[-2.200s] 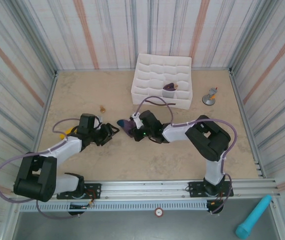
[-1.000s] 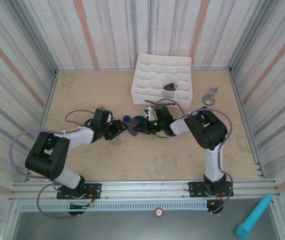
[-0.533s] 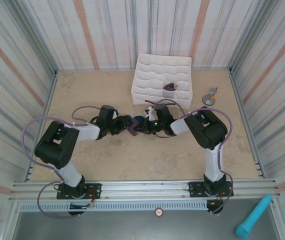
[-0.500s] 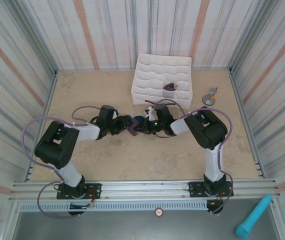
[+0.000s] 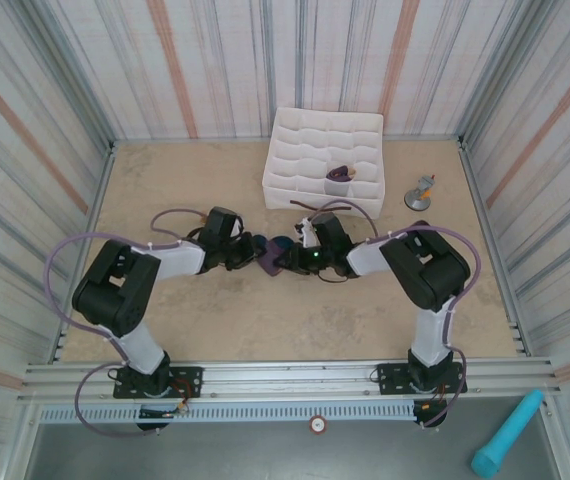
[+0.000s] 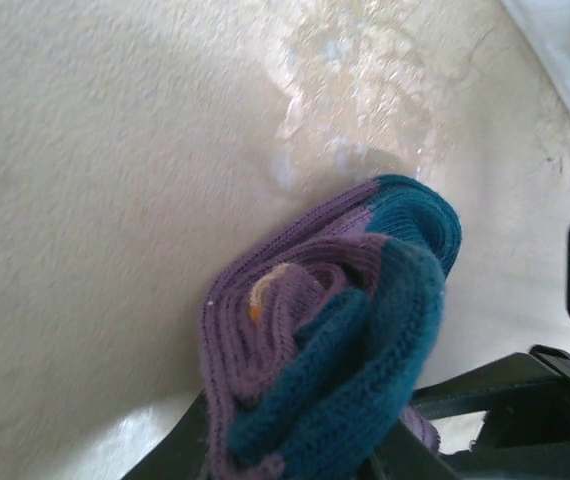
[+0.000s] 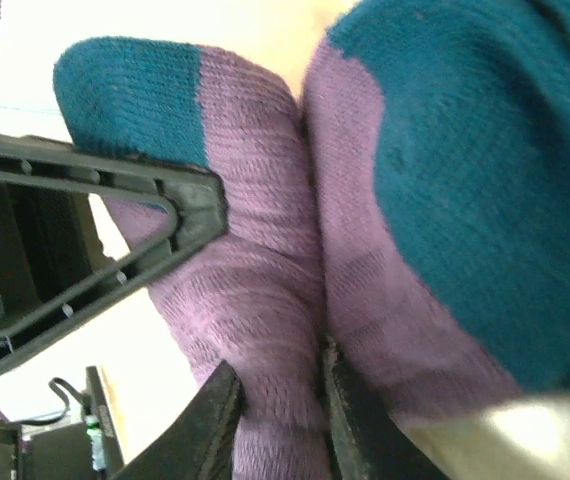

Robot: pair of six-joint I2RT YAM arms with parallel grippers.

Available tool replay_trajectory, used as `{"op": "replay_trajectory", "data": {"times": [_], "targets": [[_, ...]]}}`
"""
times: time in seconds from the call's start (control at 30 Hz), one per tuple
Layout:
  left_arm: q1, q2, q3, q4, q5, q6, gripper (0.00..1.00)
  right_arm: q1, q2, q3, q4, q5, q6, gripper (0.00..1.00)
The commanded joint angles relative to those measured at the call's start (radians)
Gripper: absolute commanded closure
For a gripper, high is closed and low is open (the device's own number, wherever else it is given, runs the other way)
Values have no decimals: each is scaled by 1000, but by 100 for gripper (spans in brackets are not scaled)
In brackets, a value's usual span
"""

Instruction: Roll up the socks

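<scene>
One teal tube [image 5: 505, 432] lies well nearer than the white gridded box [image 5: 320, 130]. Just before the box, the left gripper [image 5: 253, 250] and right gripper [image 5: 290, 258] each clamp narrowly on the socks [image 6: 305, 330], one rolled bundle. One purple piece [image 5: 342, 175] sits inside the box, one metal stand [image 5: 420, 193] to its right.

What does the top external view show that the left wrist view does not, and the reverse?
Top external view: the white gridded box holding a purple item, and a metal piece near it. Left wrist view: the knit close up, purple layers coiled around an orange spot. Both: the purple and teal sock roll on the beige table.
</scene>
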Motion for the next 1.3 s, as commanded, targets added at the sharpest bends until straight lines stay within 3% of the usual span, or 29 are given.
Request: {"op": "replay_trajectory", "data": {"times": [0.0, 0.13, 0.27, 0.6, 0.77, 1.1, 1.27], "targets": [[19, -51, -11, -197, -66, 57, 87, 39, -84, -50, -275, 170, -150, 61], [19, -94, -8, -286, -55, 78, 86, 151, -201, -20, -389, 368, -275, 48], [19, -111, 4, -362, -35, 104, 85, 314, -265, 19, -452, 657, -401, 33], [20, -99, 1, -416, 11, 117, 84, 648, -140, 145, -426, 1197, -757, 27], [19, -94, 8, -429, 20, 124, 84, 727, -25, 178, -323, 1408, -908, 30], [21, -86, 10, -445, 26, 137, 85, 710, 90, 196, -218, 1439, -1020, 31], [21, -95, 4, -451, 23, 141, 84, 682, 118, 202, -228, 1418, -984, 39]]}}
